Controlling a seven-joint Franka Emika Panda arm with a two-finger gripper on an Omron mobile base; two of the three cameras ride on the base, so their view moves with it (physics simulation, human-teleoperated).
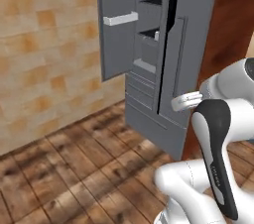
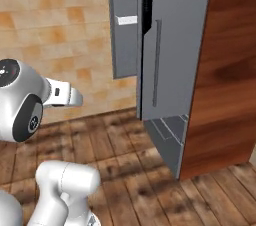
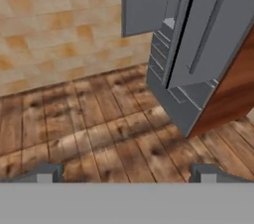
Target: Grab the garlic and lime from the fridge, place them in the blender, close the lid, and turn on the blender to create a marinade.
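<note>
Dark plank flooring [image 1: 74,168] and a tan tiled wall [image 1: 44,44] frame the tall grey fridge [image 1: 188,69], which stands against a reddish-brown wooden side panel [image 2: 225,70]; its left door [image 1: 116,25] is swung open, showing white door bins [image 1: 120,19] and dark inner shelves [image 1: 151,32], while the right door with its long vertical grey bar handle [image 2: 156,62] is swung partly open. No fruit can be made out on the shelves from this far, so where the lime or garlic sits inside cannot be told. The claw [image 3: 126,173] hangs over the floor well short of the fridge, its two dark tips wide apart with nothing between them. By my reading the task is at its very start: the fridge is open, but reaching in, fetching both items, loading the blender, lidding it and switching it on all remain
</note>
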